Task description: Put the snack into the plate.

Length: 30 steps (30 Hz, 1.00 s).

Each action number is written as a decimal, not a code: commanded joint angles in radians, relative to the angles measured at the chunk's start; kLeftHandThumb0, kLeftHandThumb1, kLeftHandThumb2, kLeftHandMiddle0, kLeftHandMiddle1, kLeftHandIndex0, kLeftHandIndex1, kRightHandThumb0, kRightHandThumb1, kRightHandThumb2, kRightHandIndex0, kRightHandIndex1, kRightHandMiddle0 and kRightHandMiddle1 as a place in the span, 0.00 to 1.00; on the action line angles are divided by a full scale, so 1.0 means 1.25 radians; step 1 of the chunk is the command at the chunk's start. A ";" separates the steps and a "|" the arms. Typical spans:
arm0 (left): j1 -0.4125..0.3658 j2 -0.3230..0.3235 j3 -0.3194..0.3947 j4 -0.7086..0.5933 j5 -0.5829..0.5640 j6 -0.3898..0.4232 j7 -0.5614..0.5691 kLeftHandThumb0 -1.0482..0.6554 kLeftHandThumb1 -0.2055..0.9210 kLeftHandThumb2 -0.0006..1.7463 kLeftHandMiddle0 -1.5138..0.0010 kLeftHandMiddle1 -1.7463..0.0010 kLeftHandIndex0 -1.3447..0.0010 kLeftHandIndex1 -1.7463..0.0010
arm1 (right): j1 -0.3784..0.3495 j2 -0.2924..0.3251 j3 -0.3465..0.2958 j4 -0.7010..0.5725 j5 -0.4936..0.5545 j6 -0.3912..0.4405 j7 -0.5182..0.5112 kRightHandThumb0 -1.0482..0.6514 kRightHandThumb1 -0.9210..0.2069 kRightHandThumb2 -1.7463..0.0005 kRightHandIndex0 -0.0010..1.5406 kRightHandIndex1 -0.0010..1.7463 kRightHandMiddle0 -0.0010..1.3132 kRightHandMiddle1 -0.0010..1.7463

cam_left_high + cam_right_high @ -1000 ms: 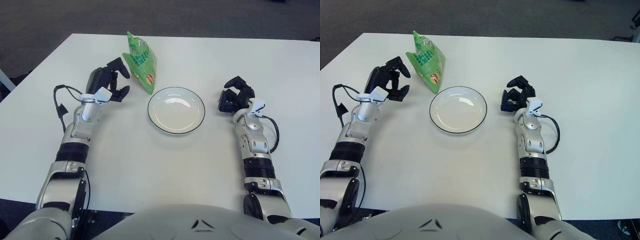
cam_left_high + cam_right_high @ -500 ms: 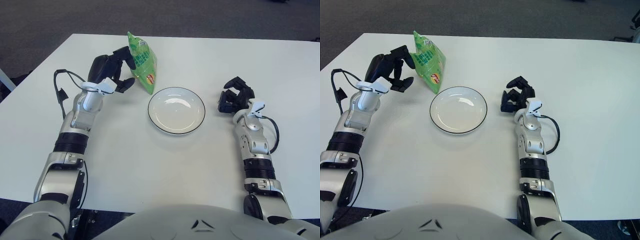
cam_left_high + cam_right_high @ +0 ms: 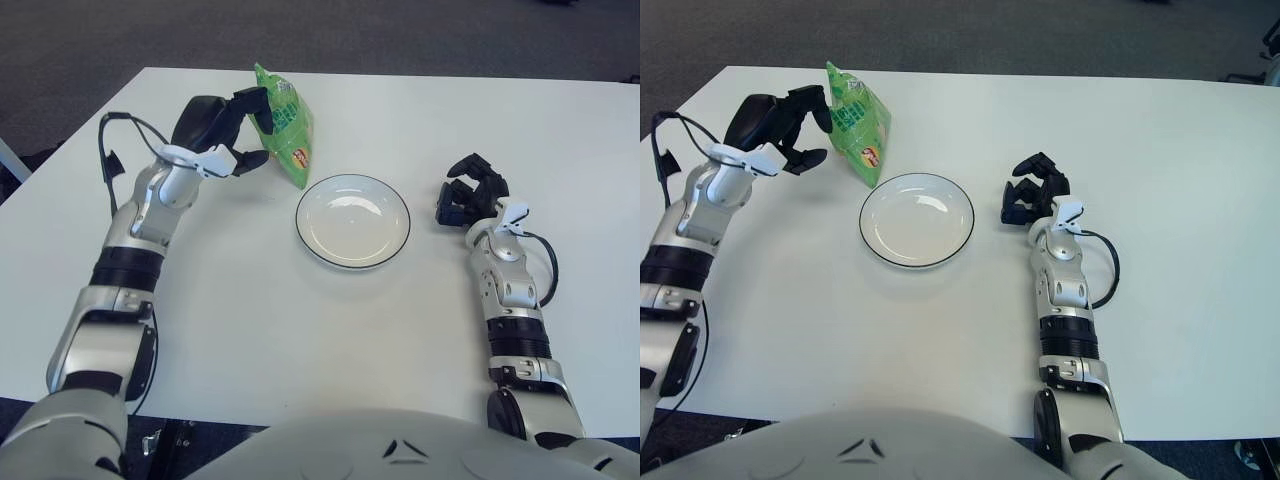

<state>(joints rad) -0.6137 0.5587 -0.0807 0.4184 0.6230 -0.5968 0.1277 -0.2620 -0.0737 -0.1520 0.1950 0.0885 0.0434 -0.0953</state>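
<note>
We see the snack (image 3: 283,125), a green bag with a little red and yellow mark near its lower tip, on the white table (image 3: 300,330) at the far side. It is tilted, with its top corner pointing away from us and its lower tip pointing down toward the plate (image 3: 352,220). The tip comes very near the plate's far left rim, but the bag is not in the plate. The plate is round and white with a thin dark line around its edge, and it has nothing in it. It sits in the middle of the table between our two arms. Our left hand (image 3: 222,130) is up right beside the left side of the bag. Its black fingers (image 3: 251,100) are spread open, with the top ones reaching to the bag's edge and one lower finger sticking out below them. We cannot tell if the fingers touch the bag, and they have not closed around it. A thin black wire (image 3: 115,150) loops out by the left wrist. Our right hand (image 3: 468,192) shows to the right of the plate, a little apart from it. Its black fingers are curled in and they hold nothing. A black wire (image 3: 547,270) bends out from the right wrist too. Past the far edge of the table is dark grey floor (image 3: 400,35).
</note>
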 commanded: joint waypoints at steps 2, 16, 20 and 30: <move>-0.048 0.035 -0.024 0.016 0.067 -0.016 0.059 0.33 0.45 0.77 0.17 0.00 0.53 0.00 | 0.079 0.022 0.006 0.049 -0.005 0.018 0.000 0.62 0.78 0.07 0.55 0.97 0.44 1.00; -0.183 0.123 -0.130 0.155 0.170 -0.115 0.084 0.30 0.88 0.35 0.89 0.23 0.90 0.11 | 0.078 0.019 0.006 0.057 -0.003 0.012 0.007 0.62 0.78 0.07 0.55 0.97 0.44 1.00; -0.228 0.135 -0.168 0.204 0.215 -0.142 0.116 0.21 0.79 0.38 0.96 0.37 0.97 0.25 | 0.079 0.018 0.006 0.058 -0.002 0.008 0.009 0.62 0.78 0.07 0.55 0.98 0.44 1.00; -0.356 0.132 -0.298 0.387 0.348 -0.166 0.277 0.14 0.67 0.39 1.00 0.68 1.00 0.49 | 0.081 0.018 0.006 0.056 -0.001 0.010 0.015 0.62 0.78 0.06 0.54 0.98 0.44 1.00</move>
<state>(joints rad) -1.0131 0.7208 -0.4113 0.8455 1.0210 -0.7874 0.4185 -0.2624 -0.0782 -0.1500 0.2009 0.0890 0.0361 -0.0781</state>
